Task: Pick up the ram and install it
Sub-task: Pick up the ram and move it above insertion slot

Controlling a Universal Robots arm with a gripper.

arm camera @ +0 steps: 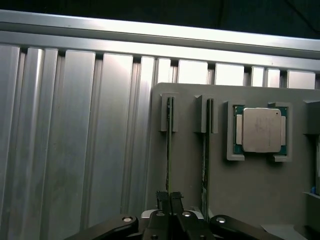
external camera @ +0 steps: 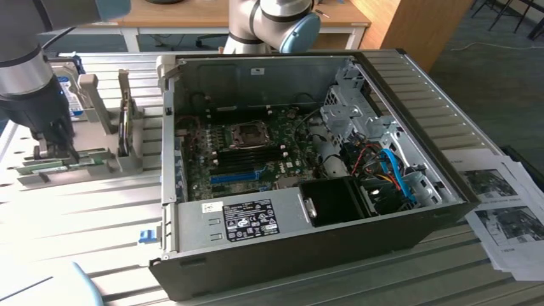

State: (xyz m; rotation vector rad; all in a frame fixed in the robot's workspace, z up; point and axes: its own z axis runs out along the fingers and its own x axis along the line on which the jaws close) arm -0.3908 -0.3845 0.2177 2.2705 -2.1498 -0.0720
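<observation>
- In the wrist view the pincer (arm camera: 169, 197) has its two dark fingers (arm camera: 161, 199) drawn almost together. They straddle the thin top edge of the ram (arm camera: 169, 140), so it appears clamped on that stick.
- The ram stands on edge in a narrow slot of a grey holder tray (arm camera: 260, 195), and its green edge runs from the slot's end block down to the fingers.
- A second stick (arm camera: 206, 145) stands on edge in the next slot, just beside the ram and parallel to it, and the fingers do not touch it.
- The wrist view also shows a square processor chip (arm camera: 261, 130) with a silver lid. It lies flat in its own pocket on the far side of the second stick.
- The tray lies on a ribbed aluminium desk (arm camera: 75, 130).
- The exterior view shows the arm (external camera: 25, 70) reaching down to that tray at the exterior view's left, outside the computer.
- It also shows the open computer case (external camera: 297, 268) lying on its side in the middle of the desk. The motherboard (external camera: 246, 150) is exposed, and a blue slot (external camera: 234, 176) can be seen on it.
- Printed sheets (external camera: 501, 204) lie at the exterior view's right, beside the case.
</observation>
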